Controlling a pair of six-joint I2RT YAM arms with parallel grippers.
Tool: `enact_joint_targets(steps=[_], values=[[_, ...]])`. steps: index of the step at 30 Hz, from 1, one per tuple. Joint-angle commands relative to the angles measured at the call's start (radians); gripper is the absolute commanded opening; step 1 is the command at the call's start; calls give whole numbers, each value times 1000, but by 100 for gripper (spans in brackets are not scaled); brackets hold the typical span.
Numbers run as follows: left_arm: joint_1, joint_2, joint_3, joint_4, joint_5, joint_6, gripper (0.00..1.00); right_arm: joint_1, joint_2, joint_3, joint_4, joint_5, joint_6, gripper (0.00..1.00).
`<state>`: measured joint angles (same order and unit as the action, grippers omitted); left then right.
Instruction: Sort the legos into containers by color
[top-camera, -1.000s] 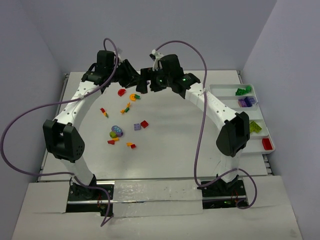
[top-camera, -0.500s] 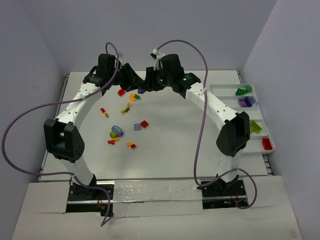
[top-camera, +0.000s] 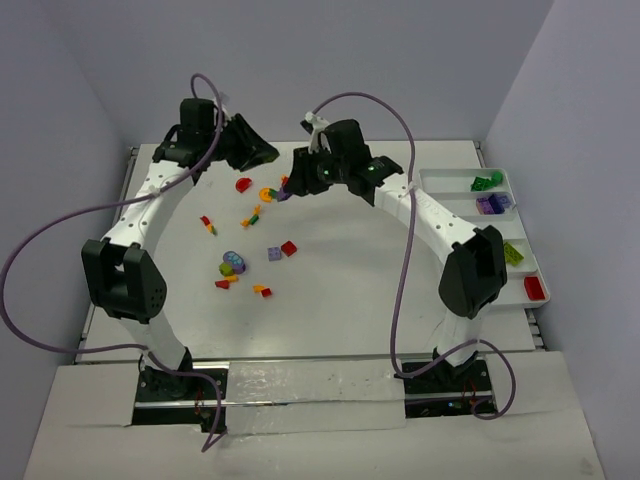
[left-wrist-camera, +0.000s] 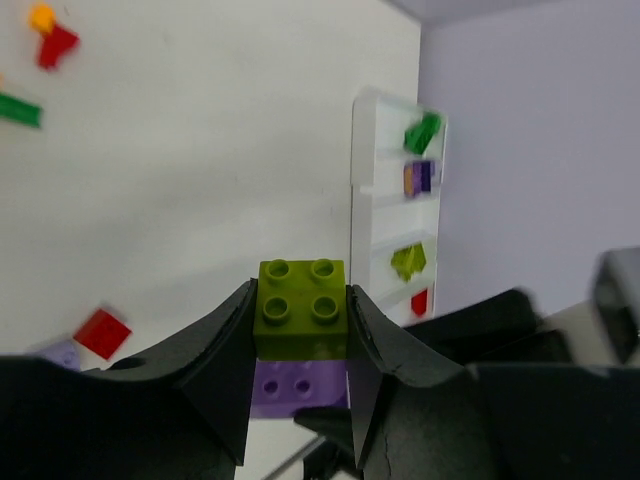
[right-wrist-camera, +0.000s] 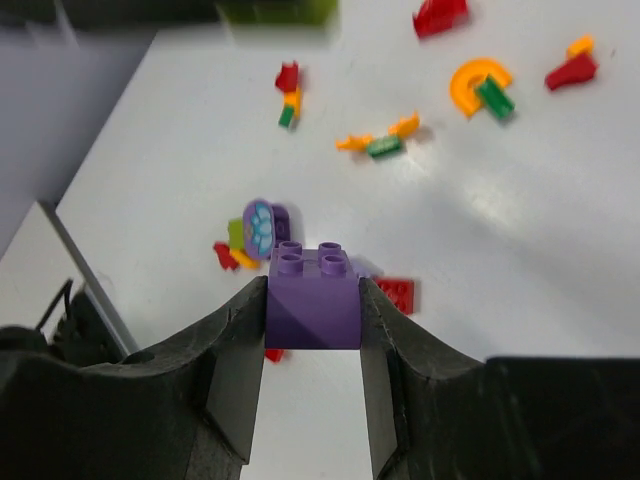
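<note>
Item one: left gripper (left-wrist-camera: 301, 300), jaws narrowed and clamped on a lime 2x2 brick (left-wrist-camera: 302, 312), studs facing the wrist camera, held aloft toward the far side of the table (top-camera: 340, 300). Item two: right gripper (right-wrist-camera: 313, 292), jaws likewise narrowed on a purple 2x2 brick (right-wrist-camera: 312, 305), studs showing on top, raised over the loose legos (top-camera: 245, 235). In the left wrist view the purple piece shows just below the lime one. The right wrist view shows them apart, so treat them as two separate loads. Item three: white divided tray (top-camera: 450, 186) along the right edge, well apart from both claws. It holds green bricks (top-camera: 487, 182) in the far compartment, then purple bricks (top-camera: 493, 205), a bare compartment, lime bricks (top-camera: 511, 253), and a red brick (top-camera: 535, 288) nearest. Handling advice: take the purple load to the second compartment with the right arm first, since it is the nearer arm, and keep the left arm out of its path. The lime load then has a long reach across the table, so carry it high over the scatter and lower it between the dividers before you release. Keep each grip square on the brick's flat sides, because these pieces will likely pop loose if pinched askew. Markings: no brand, label or legible writing on any item.
</note>
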<state>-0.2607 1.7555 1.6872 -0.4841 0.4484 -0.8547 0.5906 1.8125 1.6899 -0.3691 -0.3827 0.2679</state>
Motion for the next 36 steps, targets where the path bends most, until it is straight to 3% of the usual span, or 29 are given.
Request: enact_joint_targets(steps=[1,5,8,11,16,19,30,36], values=[[48,0,99,94,-98,16,0,-24,-100,-60,-31,-45,-49,0],[49,-11,95,113,-163,64,0,-85,-141,-115,-58,-16,-84,0],[38,-16,100,85,-206,137,0,-172,-159,-134,-107,144,-175,0],[-16,-14,112,33,-266,291,0,-351,-157,-127,-173,241,-245,0],[-82,-35,58,31,-284,477,0,-547,-136,-113,-200,365,-341,0],[-103,-29,74,22,-269,564,0,-673,-102,-88,-199,358,-375,0],[-124,13,123,-57,-211,672,0,-851,-6,-4,-248,355,-478,0],[-124,33,147,-87,-218,693,0,-870,13,18,-325,304,-551,0]])
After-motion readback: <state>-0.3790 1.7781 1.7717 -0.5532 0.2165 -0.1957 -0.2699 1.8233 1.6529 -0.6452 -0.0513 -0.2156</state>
